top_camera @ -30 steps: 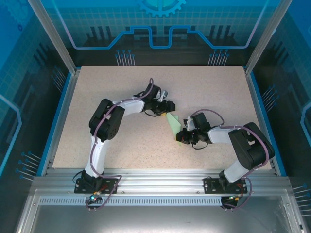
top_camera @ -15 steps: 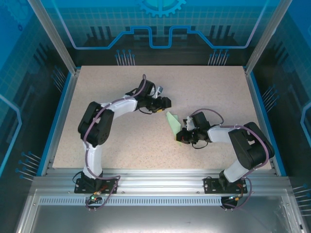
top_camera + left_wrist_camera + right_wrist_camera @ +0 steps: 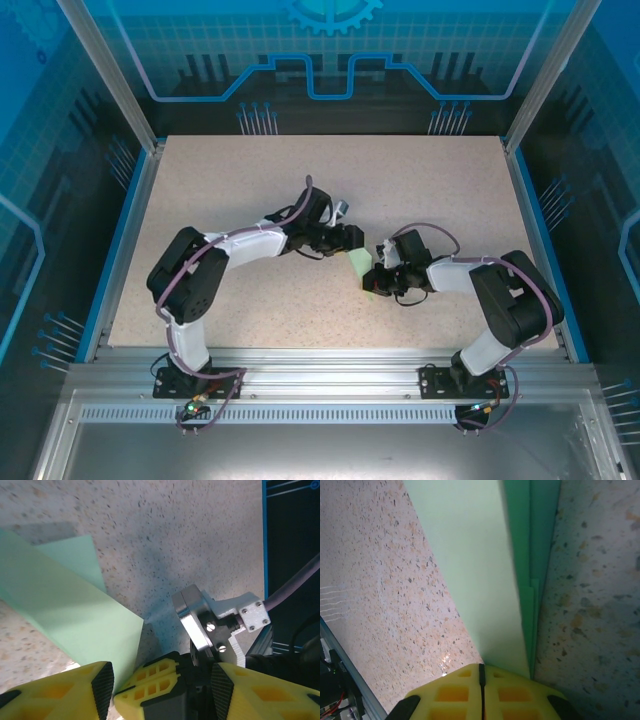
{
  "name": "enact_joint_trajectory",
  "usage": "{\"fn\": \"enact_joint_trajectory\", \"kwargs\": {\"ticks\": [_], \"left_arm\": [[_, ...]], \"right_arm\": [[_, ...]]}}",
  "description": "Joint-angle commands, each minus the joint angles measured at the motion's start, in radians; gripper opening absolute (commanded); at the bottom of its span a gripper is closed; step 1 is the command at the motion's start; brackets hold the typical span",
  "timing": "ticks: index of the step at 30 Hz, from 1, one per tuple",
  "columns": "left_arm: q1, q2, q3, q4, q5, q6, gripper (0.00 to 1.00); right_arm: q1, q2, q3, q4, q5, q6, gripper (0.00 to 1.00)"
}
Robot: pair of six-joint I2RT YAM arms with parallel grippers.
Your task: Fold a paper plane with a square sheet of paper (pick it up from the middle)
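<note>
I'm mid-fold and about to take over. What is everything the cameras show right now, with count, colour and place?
paper plane: one, pale mint green, part-folded, mid-table between the two claws
table: one, speckled beige, under everything
enclosure walls: several, translucent blue, at the table's far and side edges
base rail: one, silver, along the near edge
left arm: one, white and black, reaching from near left to centre
right arm: one, white and black, reaching from near right to centre
left claw: one, yellow fingers, open, at the paper's far end
right claw: one, yellow fingers, shut on the paper's near end
</note>
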Motion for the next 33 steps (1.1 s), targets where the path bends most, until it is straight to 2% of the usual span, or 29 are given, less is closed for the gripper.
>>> {"fn": "enact_joint_trajectory", "kwargs": {"ticks": [1, 10, 16, 33], "left_arm": [[-0.026, 0.055, 0.039, 0.023, -0.012, -0.029, 0.58], [-0.026, 0.166, 0.111, 0.003, -0.024, -0.006, 0.58], [0.008, 0.226, 0.153, -0.021, -0.047, 0.005, 0.58], [0.078, 0.279, 0.213, -0.046, -0.012, 0.102, 0.58]], "right_arm": [[-0.014, 0.064, -0.034, -0.134, 0.101, -0.028, 0.06], [-0.015, 0.062, -0.039, -0.134, 0.095, -0.034, 0.07], [-0.015, 0.043, -0.047, -0.144, 0.096, -0.037, 0.06], [-0.015, 0.023, -0.052, -0.156, 0.098, -0.04, 0.07]]}}
